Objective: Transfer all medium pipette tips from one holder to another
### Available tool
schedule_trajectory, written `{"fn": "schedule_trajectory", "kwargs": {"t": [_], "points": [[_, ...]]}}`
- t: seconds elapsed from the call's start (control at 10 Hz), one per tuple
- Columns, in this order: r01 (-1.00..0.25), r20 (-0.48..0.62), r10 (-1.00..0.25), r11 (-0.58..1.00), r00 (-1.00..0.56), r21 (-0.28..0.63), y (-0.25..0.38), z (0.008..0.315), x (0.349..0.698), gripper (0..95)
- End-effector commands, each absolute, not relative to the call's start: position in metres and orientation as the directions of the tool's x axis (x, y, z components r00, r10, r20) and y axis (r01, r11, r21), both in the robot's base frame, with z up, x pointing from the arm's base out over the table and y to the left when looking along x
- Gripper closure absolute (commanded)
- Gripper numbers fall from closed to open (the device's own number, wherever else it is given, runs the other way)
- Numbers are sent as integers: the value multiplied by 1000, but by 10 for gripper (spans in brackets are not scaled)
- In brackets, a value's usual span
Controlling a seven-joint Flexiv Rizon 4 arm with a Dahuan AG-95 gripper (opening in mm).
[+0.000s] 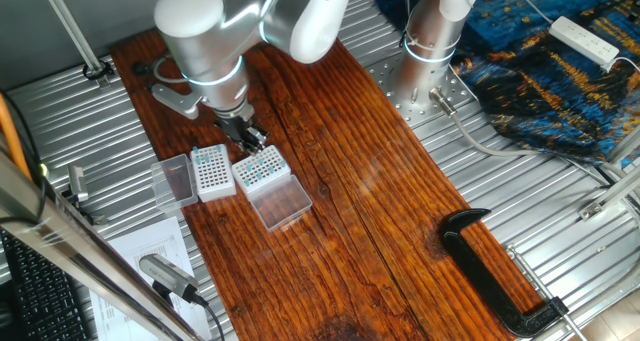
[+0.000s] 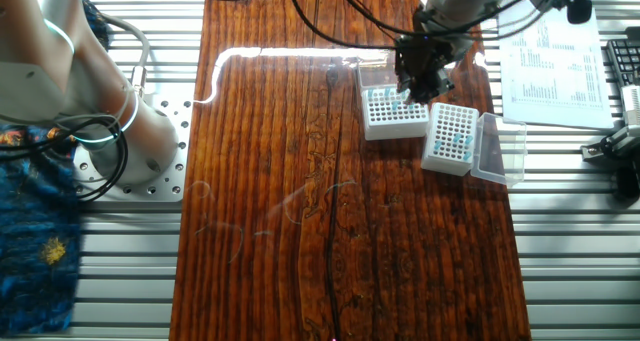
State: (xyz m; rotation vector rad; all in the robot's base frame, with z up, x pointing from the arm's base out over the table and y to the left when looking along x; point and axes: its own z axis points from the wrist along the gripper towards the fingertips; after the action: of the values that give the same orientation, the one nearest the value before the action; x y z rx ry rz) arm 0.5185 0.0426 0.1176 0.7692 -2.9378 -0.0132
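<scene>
On the wooden table [image 1: 330, 181], one white-sided rack [image 1: 212, 171] sits left with its lid [image 1: 175, 181] open. Just right, another white-sided rack [image 1: 262, 168] holds teal tips [image 1: 262, 165]. The gripper [image 1: 254, 139] hangs over its far edge; its opening cannot be told.

table [image 1: 330, 171]: dark reddish wood, strong grain, glossy enough to throw back light at its 12 o'clock edge
my arm [image 1: 210, 31]: smooth white and grey plastic shell, satin sheen
my hand [image 1: 252, 140]: black, matt
left white rack [image 1: 212, 171]: opaque plastic, matt
right white rack [image 1: 262, 168]: opaque plastic, flat clear lid
clamp [image 1: 500, 271]: black, dull
cloth [image 1: 560, 71]: blue patterned fabric
papers [image 2: 555, 56]: printed white paper
</scene>
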Motion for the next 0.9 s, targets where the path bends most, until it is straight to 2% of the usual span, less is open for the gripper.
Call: {"fn": "schedule_trajectory", "kwargs": {"t": [0.1, 0.9], "points": [[-502, 103, -503, 864, -858, 37, 31, 118, 530, 760], [-517, 95, -518, 855, -850, 33, 6, 103, 562, 760]]}}
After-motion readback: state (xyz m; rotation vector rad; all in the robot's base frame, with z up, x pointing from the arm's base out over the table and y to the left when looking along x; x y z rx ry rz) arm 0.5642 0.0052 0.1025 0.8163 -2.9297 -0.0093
